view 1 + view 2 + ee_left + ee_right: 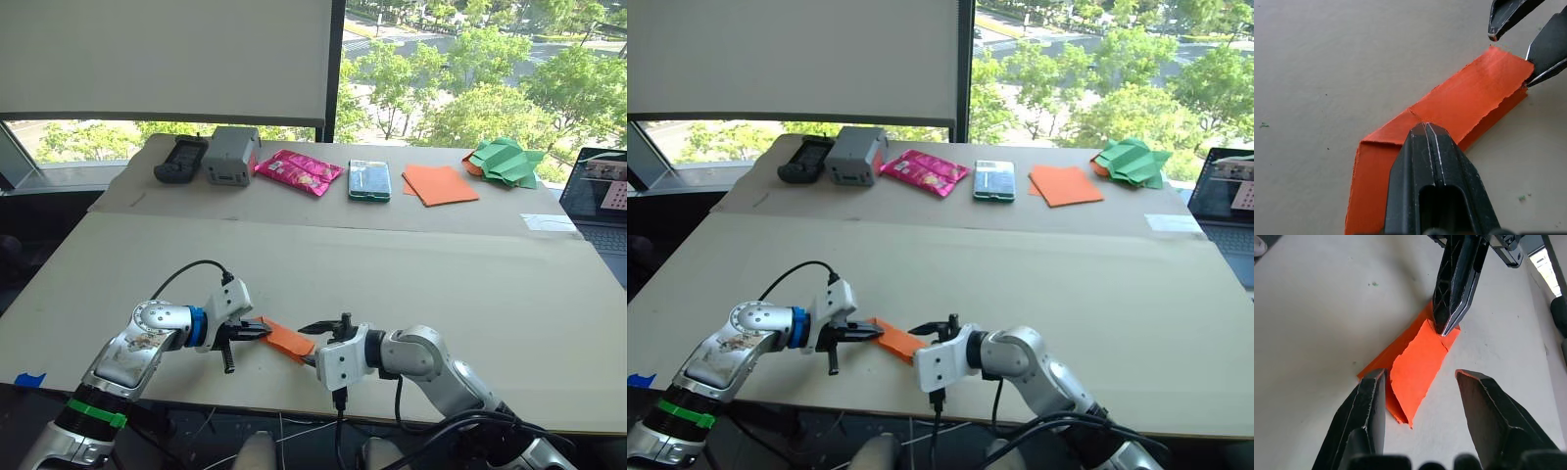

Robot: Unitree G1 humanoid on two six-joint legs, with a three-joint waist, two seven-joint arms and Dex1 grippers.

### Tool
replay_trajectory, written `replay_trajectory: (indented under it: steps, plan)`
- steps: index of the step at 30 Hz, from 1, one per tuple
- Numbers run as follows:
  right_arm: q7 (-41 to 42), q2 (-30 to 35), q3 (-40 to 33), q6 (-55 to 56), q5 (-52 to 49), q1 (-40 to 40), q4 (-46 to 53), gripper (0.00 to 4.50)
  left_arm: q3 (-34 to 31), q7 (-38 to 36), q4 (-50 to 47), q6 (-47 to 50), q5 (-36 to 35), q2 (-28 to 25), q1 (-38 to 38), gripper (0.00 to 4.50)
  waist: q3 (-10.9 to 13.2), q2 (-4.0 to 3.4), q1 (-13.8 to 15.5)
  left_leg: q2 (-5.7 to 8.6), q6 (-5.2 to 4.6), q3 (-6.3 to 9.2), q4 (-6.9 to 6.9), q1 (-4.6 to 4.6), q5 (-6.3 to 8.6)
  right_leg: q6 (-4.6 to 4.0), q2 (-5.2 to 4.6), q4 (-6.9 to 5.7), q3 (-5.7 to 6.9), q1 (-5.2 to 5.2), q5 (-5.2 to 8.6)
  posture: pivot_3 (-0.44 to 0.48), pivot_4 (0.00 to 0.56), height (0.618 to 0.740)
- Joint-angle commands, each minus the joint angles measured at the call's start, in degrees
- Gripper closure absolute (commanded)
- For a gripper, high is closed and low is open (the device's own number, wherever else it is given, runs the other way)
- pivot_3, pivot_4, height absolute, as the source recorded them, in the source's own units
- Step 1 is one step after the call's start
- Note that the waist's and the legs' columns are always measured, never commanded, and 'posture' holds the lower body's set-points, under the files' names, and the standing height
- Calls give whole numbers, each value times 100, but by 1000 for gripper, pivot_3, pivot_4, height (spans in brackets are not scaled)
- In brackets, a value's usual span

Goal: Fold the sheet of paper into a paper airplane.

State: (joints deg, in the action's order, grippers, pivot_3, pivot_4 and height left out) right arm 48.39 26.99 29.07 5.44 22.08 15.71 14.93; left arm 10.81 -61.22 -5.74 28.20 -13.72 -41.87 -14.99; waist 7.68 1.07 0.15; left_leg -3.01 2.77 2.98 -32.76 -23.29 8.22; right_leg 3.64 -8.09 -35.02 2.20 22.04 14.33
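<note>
The sheet of paper (287, 339) is a narrow folded orange strip with creases, lying flat on the tan table near its front edge. My left gripper (263, 333) is shut, and its joined tip (1425, 129) rests on top of the strip's left part. My right gripper (306, 344) is open at the strip's other end. In the right wrist view its fingers (1374, 382) straddle the torn end of the paper (1418, 360) without closing on it.
Along the far side of the table lie a black device (180, 159), a grey box (230, 155), a pink packet (298, 170), a green packet (369, 180), a flat stack of orange sheets (440, 183) and green paper shapes (506, 162). A laptop (600, 196) sits at the right edge.
</note>
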Motion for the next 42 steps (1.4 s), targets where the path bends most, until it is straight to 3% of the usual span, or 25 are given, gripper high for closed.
replay_trajectory:
  steps: [1, 6, 11, 14, 19, 29, 42]
  plan:
    - [265, -131, -283, -700, -586, 85, 564, 1915, 35, 30, 95, -178, 89, 31, 39, 4500, 0, 0, 17, 0, 0, 0, 0, 0, 0, 0, 0, 0, 0, 1, 0, 0, 150, 702]
    - [298, -756, -557, -2316, -1361, 293, 903, 1915, 73, 51, 160, -240, 152, 56, 123, 4500, 0, -6, 18, -2, 0, 0, 1, 2, 0, 0, 1, -4, 0, 4, 0, 0, 150, 702]
    - [-80, -1226, -317, -3217, -1231, 719, 365, 1915, 105, 117, 191, -252, 168, 118, 155, 4500, -4, -13, 39, -2, 1, -1, 1, 1, 1, 0, 1, -2, 0, 6, 0, 0, 150, 702]
    - [-187, -1258, -134, -3267, -1156, 752, 109, 2705, 115, 153, 148, -224, 150, 147, 172, 4500, -4, -13, 58, -1, 1, -2, 1, -1, 1, -1, 1, -2, 0, 5, 0, 0, 150, 702]
    - [-286, -1216, 119, -3372, -1061, 787, -107, 4397, 100, 210, 108, -185, 127, 171, 204, 4500, -5, -19, 50, -1, 1, -2, 1, -3, 1, 0, 1, -3, 0, 7, 0, 0, 150, 702]
    - [-498, -1278, 389, -3710, -935, 917, -562, 4453, 100, 271, 56, -158, 105, 196, 255, 4500, -6, -23, 44, -1, 2, -2, 2, -1, 1, 0, 1, -4, 0, 8, 0, 0, 150, 702]
    - [-192, -792, 1086, -4456, -739, 781, -851, 4453, 133, 297, 74, -185, 164, 180, 246, 4500, -69, -64, 44, -1, 2, -2, 1, 0, 1, -1, 0, -1, 0, 7, 0, 0, 150, 702]
